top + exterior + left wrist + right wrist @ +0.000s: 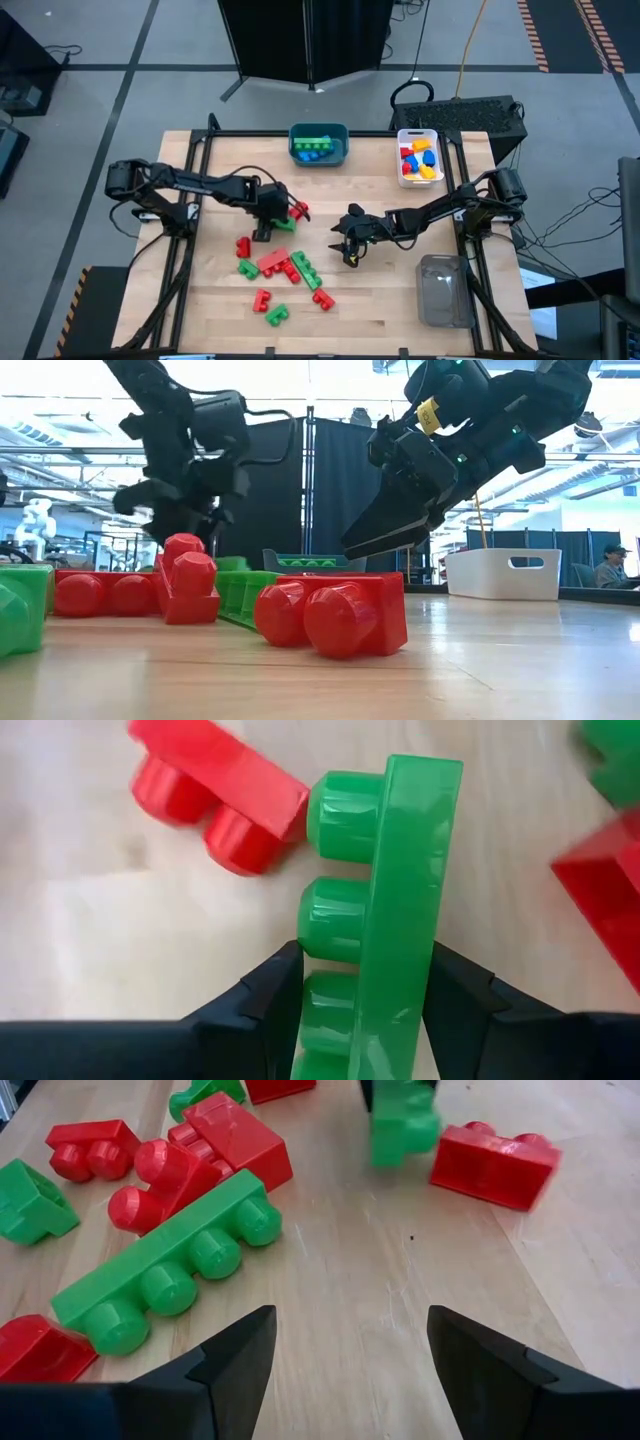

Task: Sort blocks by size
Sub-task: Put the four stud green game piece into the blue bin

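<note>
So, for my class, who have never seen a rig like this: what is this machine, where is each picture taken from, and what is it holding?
Two dark robot arms work at a wooden table. One picture looks straight down, one looks across at table height, and one camera sits on each wrist. The left gripper is shut on a long green brick. The right gripper hangs open and empty above the wood. Loose red and green bricks lie mid-table. At the far edge, a teal bin and a white bin hold sorted bricks; a clear bin is empty.

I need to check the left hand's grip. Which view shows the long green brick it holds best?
The left wrist view: the long green brick fills the picture, clamped between the left hand's fingers. The high view shows only a green sliver under that hand. The right wrist view shows it blurred; the low view cannot settle it.
</note>
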